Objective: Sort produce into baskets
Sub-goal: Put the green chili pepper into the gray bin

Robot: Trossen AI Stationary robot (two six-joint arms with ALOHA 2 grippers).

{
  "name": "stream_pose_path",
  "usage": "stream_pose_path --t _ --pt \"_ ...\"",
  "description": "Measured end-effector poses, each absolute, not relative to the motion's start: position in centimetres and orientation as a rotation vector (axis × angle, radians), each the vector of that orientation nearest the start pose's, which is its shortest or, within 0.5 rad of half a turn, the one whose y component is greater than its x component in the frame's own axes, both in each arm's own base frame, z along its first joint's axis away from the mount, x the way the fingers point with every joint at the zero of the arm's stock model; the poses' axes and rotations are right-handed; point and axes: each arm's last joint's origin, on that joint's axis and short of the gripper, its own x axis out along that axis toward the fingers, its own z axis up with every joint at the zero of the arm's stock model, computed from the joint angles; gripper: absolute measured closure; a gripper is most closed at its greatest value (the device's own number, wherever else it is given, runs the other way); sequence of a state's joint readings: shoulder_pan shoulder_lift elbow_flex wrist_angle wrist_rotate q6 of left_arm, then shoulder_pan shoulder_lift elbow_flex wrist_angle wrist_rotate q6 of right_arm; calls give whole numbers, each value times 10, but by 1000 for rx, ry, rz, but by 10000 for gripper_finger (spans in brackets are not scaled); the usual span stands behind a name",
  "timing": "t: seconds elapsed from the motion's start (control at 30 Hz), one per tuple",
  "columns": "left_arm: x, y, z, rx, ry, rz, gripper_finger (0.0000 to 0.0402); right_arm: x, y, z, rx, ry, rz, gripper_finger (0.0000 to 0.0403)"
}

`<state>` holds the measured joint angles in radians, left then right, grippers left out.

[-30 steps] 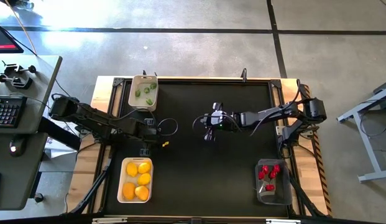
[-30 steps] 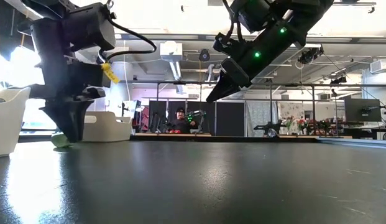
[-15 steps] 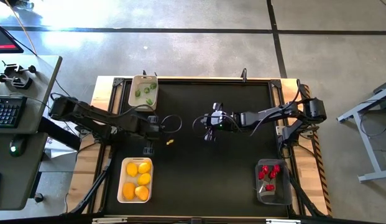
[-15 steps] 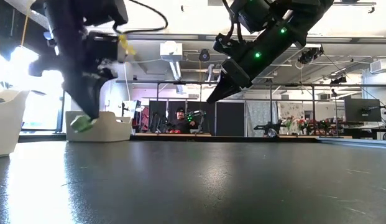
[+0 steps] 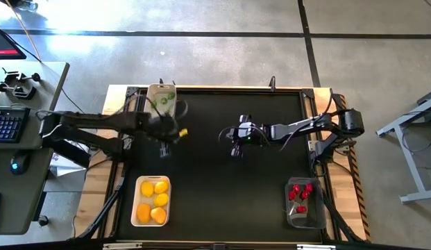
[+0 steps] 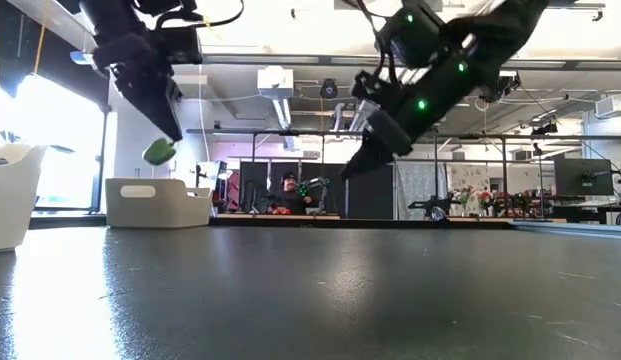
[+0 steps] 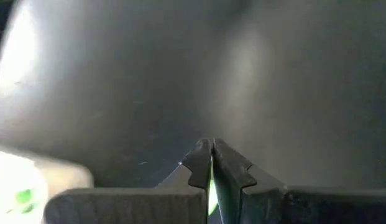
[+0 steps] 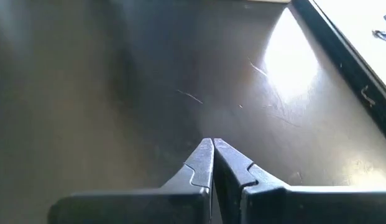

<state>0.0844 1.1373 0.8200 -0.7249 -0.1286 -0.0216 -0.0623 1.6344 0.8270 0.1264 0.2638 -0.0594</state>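
My left gripper [image 6: 170, 135] is shut on a small green piece [image 6: 158, 152], high above the black table [image 5: 229, 187]. It is near the beige-white tub [image 5: 162, 101], which holds green pieces. In the high view the gripper [image 5: 164, 141] is just on the near side of that tub. My right gripper [image 5: 234, 148] hangs shut and empty above the table's middle, and it also shows in the low view [image 6: 348, 170]. A white tray [image 5: 137, 208] at the near left holds yellow-orange ovals. A transparent bin [image 5: 305, 221] at the near right holds red pieces. My left gripper pinches the green piece between its two fingers. In the left wrist view only a green sliver [image 7: 211, 194] shows between the shut fingers. The fingers come from above, slanting down. The piece [image 6: 156, 153] sticks out below the fingertips, lifted clear of the table.
The tub also shows in the low view [image 6: 155, 203], at the far left, with the wall of another white bin [image 6: 10, 195] at the picture's left edge. A keyboard and desk [image 5: 14, 125] stand left of the table. A person [image 6: 288, 192] sits far behind the table.
My left gripper has risen from the table top with the green piece, which now hangs well clear of the table. The gripper has gone toward the table's far edge, toward the tub with the green pieces, staying shut on the piece.
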Motion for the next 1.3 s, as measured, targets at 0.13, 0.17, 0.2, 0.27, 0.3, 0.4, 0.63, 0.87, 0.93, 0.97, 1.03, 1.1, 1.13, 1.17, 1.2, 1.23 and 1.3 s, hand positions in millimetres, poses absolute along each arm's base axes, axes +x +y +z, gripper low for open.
stream_pose_path --t 0.13,0.17,0.2,0.27,0.3,0.4,0.63,0.87,0.93,0.97,1.03,1.1,1.13,1.17,1.2,1.23,1.3 --pt "193 47 250 -60 1004 343 401 314 -38 159 -82 671 -300 403" --pt "190 54 251 -79 1001 379 401 312 -40 157 -72 668 -305 403" --pt "188 62 252 -99 1004 415 401 311 -41 155 -66 669 -306 403" --pt "183 76 254 -135 1028 480 401 309 -44 153 -56 674 -314 403" --pt "181 83 256 -143 1042 504 401 309 -45 153 -53 675 -313 403" --pt "178 105 262 -164 1072 569 401 310 -46 155 -51 658 -315 403" --pt "178 156 264 -178 1144 668 401 310 -45 156 -59 648 -313 403" --pt "186 199 235 -234 1296 737 401 310 -45 155 -53 648 -293 403" --pt "189 208 225 -255 1329 739 401 310 -45 155 -58 649 -283 403" --pt "189 210 220 -265 1351 734 401 311 -45 155 -57 649 -282 403" --pt "191 213 213 -269 1378 721 401 311 -45 155 -57 649 -281 403" --pt "192 214 209 -267 1395 710 401 310 -45 155 -57 649 -282 403" --pt "193 215 207 -269 1398 708 401 310 -45 155 -57 649 -281 403" --pt "193 215 206 -269 1398 708 401 310 -45 155 -57 649 -281 403" --pt "194 216 206 -268 1394 709 400 310 -45 155 -57 650 -282 403" --pt "194 216 206 -265 1385 712 398 310 -45 155 -57 650 -281 403" --pt "196 216 206 -253 1382 692 390 311 -45 155 -57 650 -281 403"
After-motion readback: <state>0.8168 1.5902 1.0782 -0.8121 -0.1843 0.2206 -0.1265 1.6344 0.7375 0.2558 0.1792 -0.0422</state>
